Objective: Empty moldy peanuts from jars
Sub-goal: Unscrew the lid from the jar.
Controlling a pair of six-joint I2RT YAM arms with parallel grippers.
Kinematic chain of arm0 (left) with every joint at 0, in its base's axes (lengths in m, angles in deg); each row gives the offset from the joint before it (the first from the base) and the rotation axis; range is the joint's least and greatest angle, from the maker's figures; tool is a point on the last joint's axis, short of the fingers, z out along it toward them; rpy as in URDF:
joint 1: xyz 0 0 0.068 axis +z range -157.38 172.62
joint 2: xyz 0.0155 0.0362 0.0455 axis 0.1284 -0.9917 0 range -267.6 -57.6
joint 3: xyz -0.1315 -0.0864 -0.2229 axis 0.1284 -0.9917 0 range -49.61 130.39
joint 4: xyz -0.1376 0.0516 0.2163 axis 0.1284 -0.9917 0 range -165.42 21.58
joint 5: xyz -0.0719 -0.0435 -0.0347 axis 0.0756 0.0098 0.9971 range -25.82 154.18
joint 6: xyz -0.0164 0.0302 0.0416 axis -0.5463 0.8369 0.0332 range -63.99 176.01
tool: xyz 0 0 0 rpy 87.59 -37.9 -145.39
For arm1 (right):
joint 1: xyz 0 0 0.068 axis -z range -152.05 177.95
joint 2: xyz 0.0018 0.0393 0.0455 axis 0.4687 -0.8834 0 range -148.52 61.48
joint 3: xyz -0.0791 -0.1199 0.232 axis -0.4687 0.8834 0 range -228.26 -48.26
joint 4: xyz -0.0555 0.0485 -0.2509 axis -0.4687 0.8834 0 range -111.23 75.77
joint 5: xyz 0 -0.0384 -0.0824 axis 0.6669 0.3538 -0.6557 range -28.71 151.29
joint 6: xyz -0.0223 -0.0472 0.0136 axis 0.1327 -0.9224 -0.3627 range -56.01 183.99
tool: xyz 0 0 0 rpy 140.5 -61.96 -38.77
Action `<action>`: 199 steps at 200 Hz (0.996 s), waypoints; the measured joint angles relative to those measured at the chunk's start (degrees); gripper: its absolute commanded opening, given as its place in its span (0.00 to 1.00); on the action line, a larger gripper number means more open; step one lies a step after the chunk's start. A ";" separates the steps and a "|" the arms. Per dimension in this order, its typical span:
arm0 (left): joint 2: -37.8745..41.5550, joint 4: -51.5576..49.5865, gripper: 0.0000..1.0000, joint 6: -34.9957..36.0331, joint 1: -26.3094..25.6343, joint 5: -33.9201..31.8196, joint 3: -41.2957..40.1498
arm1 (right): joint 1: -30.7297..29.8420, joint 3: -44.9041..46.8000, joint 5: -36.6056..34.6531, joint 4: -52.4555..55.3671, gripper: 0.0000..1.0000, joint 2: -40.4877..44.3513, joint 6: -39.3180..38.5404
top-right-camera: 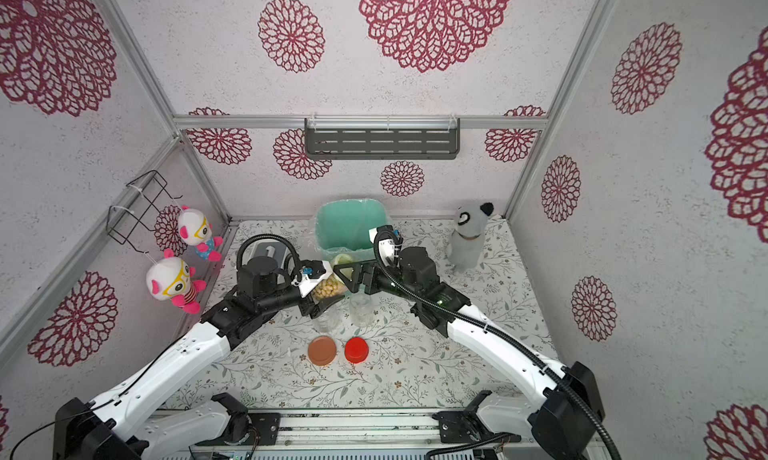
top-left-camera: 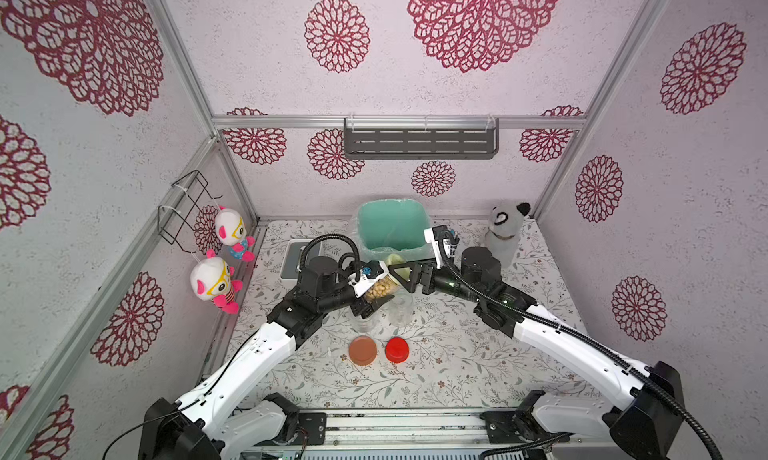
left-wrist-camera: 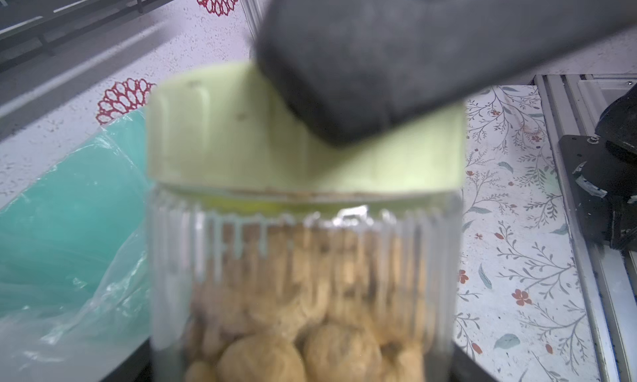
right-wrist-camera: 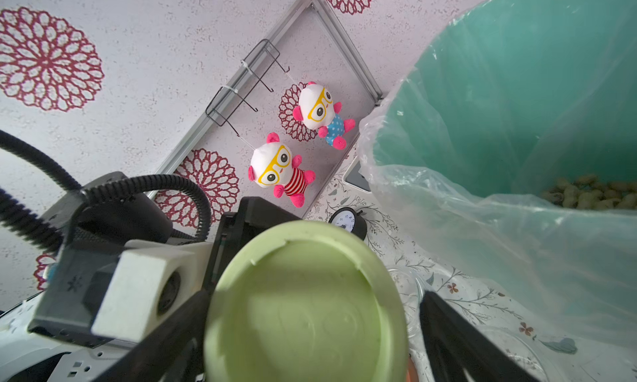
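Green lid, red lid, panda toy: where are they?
green lid [right-wrist-camera: 303, 308]: right wrist view, middle of its top.
red lid [top-left-camera: 397, 349]: a top view, middle of its top.
panda toy [top-left-camera: 502, 220]: a top view, its face.

**Plastic, film and plush**

The jar [left-wrist-camera: 303, 259] is clear ribbed plastic, its pale green lid [right-wrist-camera: 303, 311] matt and smooth. The bin liner [right-wrist-camera: 448, 225] is thin, glossy, crinkled film. The soft toys [right-wrist-camera: 272, 170] are plush cloth. The worktop [top-left-camera: 457, 354] cover looks smooth and printed.
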 measured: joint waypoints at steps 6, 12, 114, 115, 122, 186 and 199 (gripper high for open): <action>0.00 0.02 0.00 -0.02 0.00 0.02 0.00 | 0.02 -0.31 0.11 0.04 0.87 -0.17 -0.09; 0.00 0.04 0.00 -0.11 0.00 0.02 0.00 | 0.00 -0.57 0.20 0.09 0.85 -0.33 -0.22; 0.07 -0.17 0.00 -0.31 -0.02 2.01 -0.15 | 0.74 -0.74 3.76 1.97 0.43 0.85 -8.26; 0.07 -0.17 0.00 -0.31 -0.02 2.05 -0.15 | 0.81 -0.63 3.93 1.92 0.43 0.96 -8.52; 0.07 -0.35 0.00 -0.31 -0.02 2.69 -0.15 | 1.16 -0.22 5.01 1.86 0.40 1.44 -9.97; 0.07 -2.19 0.00 0.87 -0.17 8.31 -0.13 | 5.01 -0.66 18.80 5.77 0.00 2.12 -28.00; 0.07 -3.10 0.00 1.29 -0.22 9.42 0.13 | 5.77 -1.62 21.20 8.26 0.00 1.90 -31.63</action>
